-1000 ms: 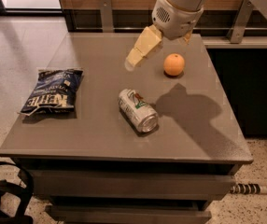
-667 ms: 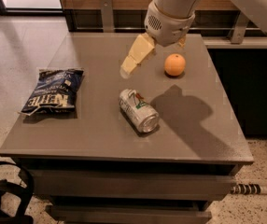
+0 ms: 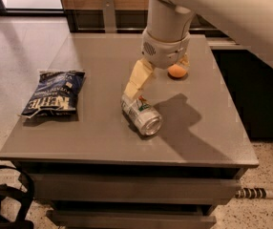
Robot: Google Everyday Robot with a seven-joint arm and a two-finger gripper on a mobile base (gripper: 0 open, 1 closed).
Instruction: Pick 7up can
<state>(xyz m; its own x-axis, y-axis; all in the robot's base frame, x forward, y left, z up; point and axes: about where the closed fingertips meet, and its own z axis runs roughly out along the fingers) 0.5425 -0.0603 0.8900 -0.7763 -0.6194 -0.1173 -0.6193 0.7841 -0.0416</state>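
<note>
The 7up can lies on its side near the middle of the grey table, its shiny end facing the front right. My gripper hangs just above and behind the can and is open. One cream finger slants down to the can's far end. The other finger shows only as a small piece beside the wrist. Nothing is held.
A dark blue chip bag lies flat on the table's left side. An orange sits behind the can, partly hidden by the wrist. A black object lies on the floor at the front left. A dark cabinet stands to the right.
The arm has moved forward and down from the back of the table. Its cream finger now reaches the can's far end. The can, orange and bag have not moved.
</note>
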